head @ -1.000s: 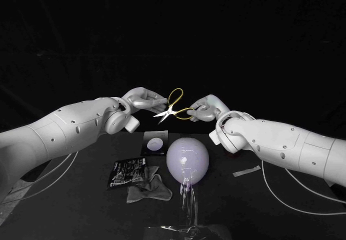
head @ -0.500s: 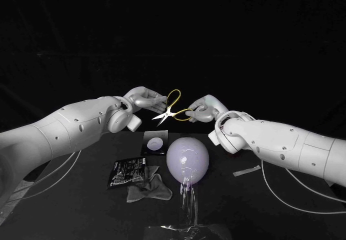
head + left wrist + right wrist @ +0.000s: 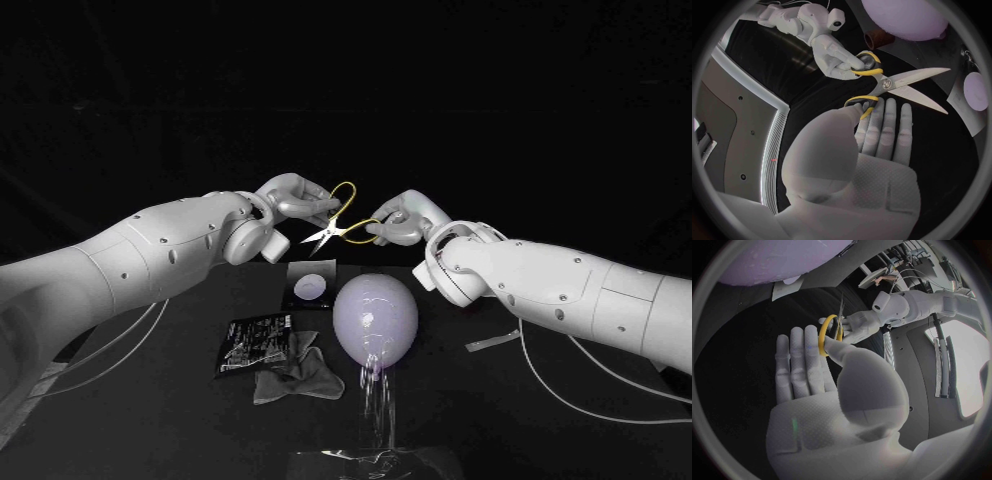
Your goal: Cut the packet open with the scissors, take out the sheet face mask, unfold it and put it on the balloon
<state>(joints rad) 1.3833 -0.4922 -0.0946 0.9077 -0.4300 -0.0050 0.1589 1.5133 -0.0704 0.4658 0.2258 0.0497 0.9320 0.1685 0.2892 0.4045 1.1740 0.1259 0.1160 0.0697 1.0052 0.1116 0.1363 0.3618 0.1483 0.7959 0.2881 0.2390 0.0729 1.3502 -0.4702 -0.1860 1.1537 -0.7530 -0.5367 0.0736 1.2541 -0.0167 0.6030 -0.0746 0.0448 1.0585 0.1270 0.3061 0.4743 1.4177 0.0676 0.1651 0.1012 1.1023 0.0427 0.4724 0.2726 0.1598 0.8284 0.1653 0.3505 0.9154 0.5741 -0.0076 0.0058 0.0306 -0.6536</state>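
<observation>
- The scissors [image 3: 336, 225] hang in the air above the far half of the table [image 3: 476, 410], shared between both hands. The left hand [image 3: 293, 196] has its fingers curled on one yellow loop, and the right hand [image 3: 400, 220] is clamped on the other.
- The blades stand apart in a narrow V (the left wrist view shows this best). Their long axis slants from the loops down toward the robot's left, tips lowest.
- The packet [image 3: 255, 345] lies flat on the table, left of the middle and closer to the near edge than the hands are. Its long axis runs roughly from near edge to far edge.
- The packet is therefore below the tips and back toward the robot, on the left arm's side, so the left hand is the nearer one.
- By my reading, one hand must take the scissors alone before the other can fetch the packet.
- I cannot tell whether the packet is cut. A pale strip [image 3: 493, 342] toward the right edge may be a trimmed end.
- The balloon [image 3: 375, 315] stands at the table's middle, just right of the packet.
- A crumpled grey sheet [image 3: 299, 375] lies against the packet, between it and the balloon, and a white card [image 3: 310, 285] sits just beyond the packet.
- The table is black, and the room behind it is dark.
</observation>
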